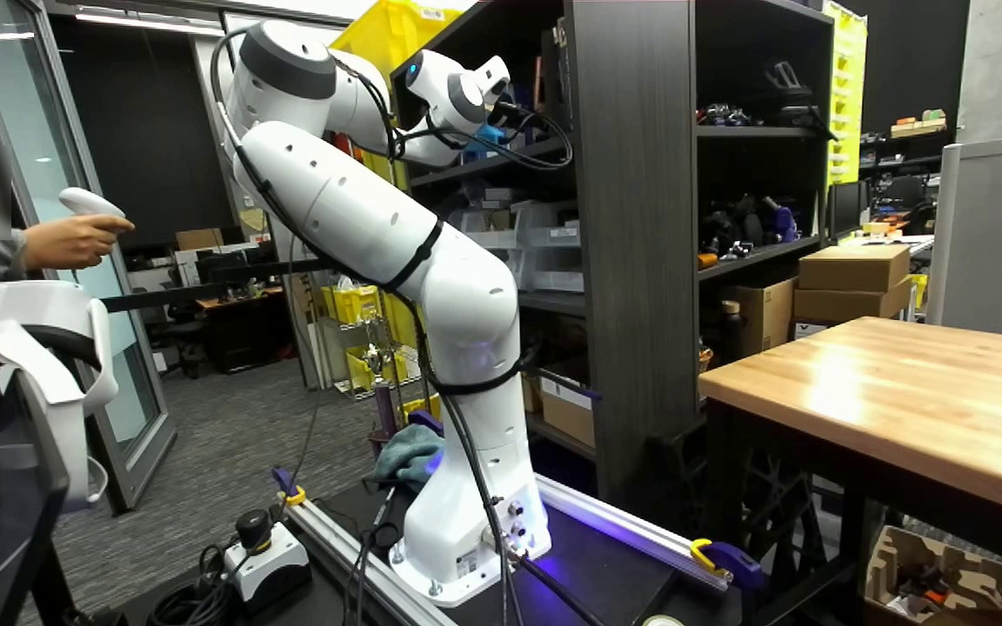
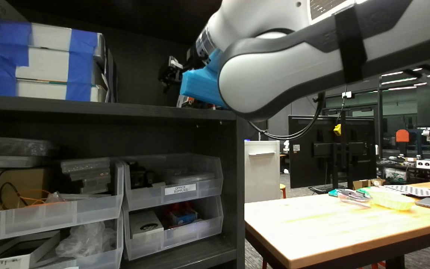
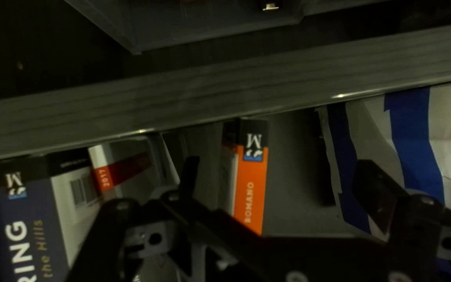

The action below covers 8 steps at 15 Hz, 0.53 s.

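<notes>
The gripper (image 3: 278, 172), two fingers (image 3: 374, 192) wide apart, faces one orange-spined book (image 3: 253, 180), seemingly untouched, with one navy-spined book (image 3: 18, 219) nearby.

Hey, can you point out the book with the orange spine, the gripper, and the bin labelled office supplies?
Orange-spined book (image 3: 254, 176), wrist view: on its spine.
Gripper (image 3: 277, 168), wrist view: midway between its spread fingertips.
Bin labelled office supplies (image 2: 146, 198), in an exterior view: on its clear front wall.

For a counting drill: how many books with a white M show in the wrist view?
2: the dark blue book, far left; the orange book, seen between the fingers. Others may be hidden.
</notes>
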### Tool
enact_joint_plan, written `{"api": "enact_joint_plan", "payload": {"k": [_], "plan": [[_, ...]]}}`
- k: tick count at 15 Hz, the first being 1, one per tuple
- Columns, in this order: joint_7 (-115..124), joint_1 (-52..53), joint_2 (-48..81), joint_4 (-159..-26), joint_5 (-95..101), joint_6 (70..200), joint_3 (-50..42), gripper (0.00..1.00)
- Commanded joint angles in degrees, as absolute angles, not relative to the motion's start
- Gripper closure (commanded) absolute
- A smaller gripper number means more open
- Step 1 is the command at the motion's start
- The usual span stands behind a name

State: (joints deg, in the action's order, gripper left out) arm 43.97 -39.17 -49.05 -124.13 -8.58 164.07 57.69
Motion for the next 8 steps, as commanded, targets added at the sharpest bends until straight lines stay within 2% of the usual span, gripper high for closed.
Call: {"api": "enact_joint_plan", "payload": {"k": [1, 8], "plan": [[44.6, -39.8, -47.0, -122.9, -6.8, 164.9, 58.0, 0.00], [44.5, -40.2, -46.1, -122.4, -6.6, 165.2, 58.4, 0.00]]}}
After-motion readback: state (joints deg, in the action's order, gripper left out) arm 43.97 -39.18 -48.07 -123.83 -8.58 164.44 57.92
